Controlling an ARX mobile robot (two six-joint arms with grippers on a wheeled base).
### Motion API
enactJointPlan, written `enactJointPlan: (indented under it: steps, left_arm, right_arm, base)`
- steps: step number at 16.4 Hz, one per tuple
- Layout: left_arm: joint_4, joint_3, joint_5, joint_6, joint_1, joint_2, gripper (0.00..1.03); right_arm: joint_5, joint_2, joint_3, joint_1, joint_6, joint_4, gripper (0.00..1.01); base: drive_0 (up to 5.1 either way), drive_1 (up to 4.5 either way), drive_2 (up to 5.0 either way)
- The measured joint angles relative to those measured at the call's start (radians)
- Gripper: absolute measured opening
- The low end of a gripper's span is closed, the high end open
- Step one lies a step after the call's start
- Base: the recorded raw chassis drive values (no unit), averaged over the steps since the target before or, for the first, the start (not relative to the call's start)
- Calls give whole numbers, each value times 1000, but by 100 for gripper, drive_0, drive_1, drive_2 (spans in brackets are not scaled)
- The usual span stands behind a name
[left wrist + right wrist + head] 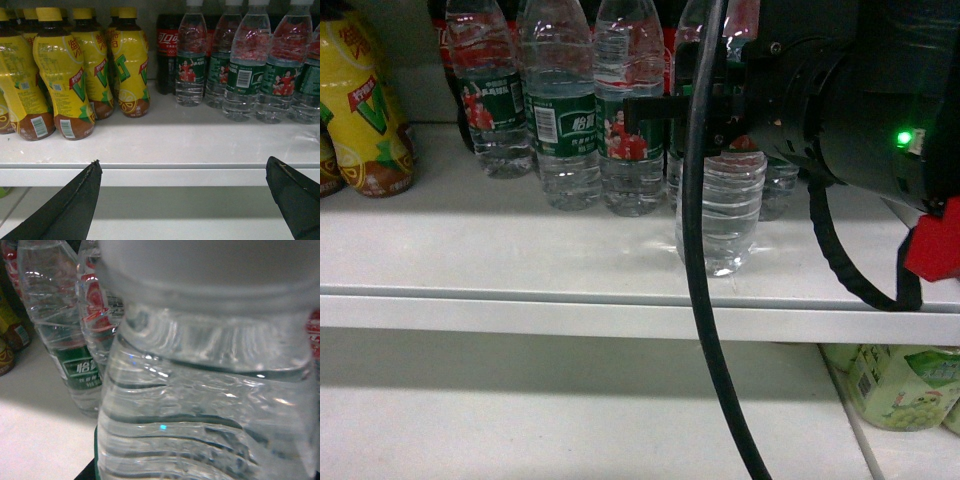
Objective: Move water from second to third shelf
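Your right arm reaches in from the right of the head view, its black wrist housing level and pointing left, a green light glowing on it and a black cable hanging down in front. Your right gripper (720,125) is closed around the upper body of the water bottle (720,215), which fills the right wrist view. Your left gripper (185,200) hangs with its two dark fingers (70,205) spread wide, gripping nothing.

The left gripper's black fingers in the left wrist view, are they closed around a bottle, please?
No, the left gripper is open, its black fingers spread apart in front of the white shelf edge, holding nothing.
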Motion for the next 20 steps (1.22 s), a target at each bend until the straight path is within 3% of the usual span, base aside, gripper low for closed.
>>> enactJointPlan:
  steps: [4, 5, 8, 15, 18, 19, 20]
  left_arm:
    - [0, 0, 0, 0, 0, 0, 98]
    - [0, 0, 0, 0, 0, 0, 98]
    - [0, 0, 0, 0, 0, 0, 98]
    - [0, 0, 0, 0, 0, 0, 98]
    - [0, 0, 0, 0, 0, 0, 98]
    - [0, 0, 0, 0, 0, 0, 98]
    - [0, 0, 0, 0, 0, 0, 98]
  right_arm:
    - [-4, -121, -90, 25, -4, -76, 44]
    - [-37, -281, -218, 30, -12, -138, 44]
    - [-64, -489, -342, -6, -12, -199, 44]
    - [-157, -954, -469, -252, -26, -457, 44]
    - [-216, -1118, -472, -367, 3, -534, 44]
    - [-257, -1181, -472, -439, 35, -592, 44]
    - [-253, -1214, -472, -435, 47, -641, 44]
  base:
    - [0, 0, 0]
    - [0, 0, 0]
    - [0, 0, 0]
    - [0, 0, 0]
    - [0, 0, 0]
    - [0, 0, 0]
    - [0, 0, 0]
